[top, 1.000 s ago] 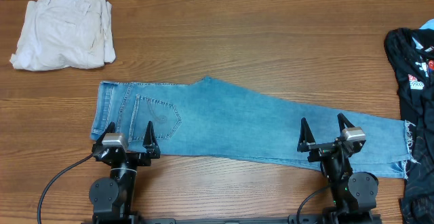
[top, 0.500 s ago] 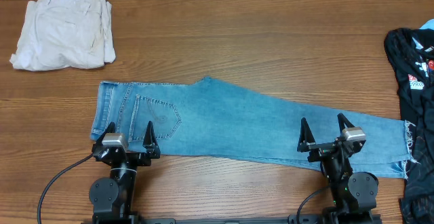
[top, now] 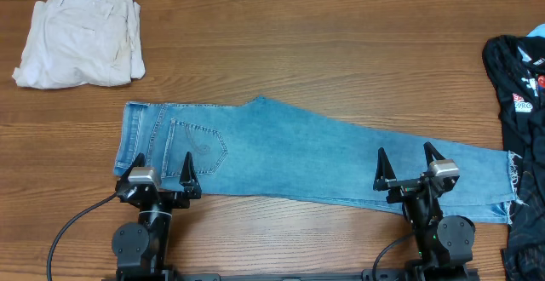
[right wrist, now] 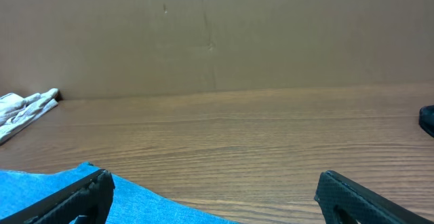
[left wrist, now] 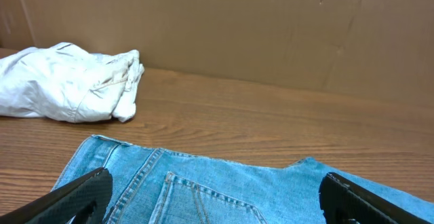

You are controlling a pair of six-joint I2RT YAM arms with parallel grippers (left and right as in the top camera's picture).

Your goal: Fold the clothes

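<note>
The left end effector (top: pixel 162 163) sits at the lower left of the overhead frame with its fingers spread apart and nothing between them, tips over the lower edge of the jeans (top: pixel 315 157) by the back pocket. The right end effector (top: pixel 404 157), lower right, is equally spread and empty over the leg. The jeans lie flat across the middle of the desk (top: pixel 341 51), long axis running left to right and dipping slightly rightward, with the waistband at the left end and the frayed hems at the right, close to the black garment (top: pixel 515 85) at the right edge. A cream garment (top: pixel 81 38) lies folded in the upper left corner, well apart, and bare wood fills the upper middle. The left wrist view shows the waistband and pocket stitching along the bottom of the frame between the dark fingers, with a cardboard wall (left wrist: pixel 237 27) behind the desk, which the overhead barely shows. The right wrist view shows a blue strip at the lower left and open desk beyond, with part of the cream garment at the left edge and a bit of black at the right.
</note>
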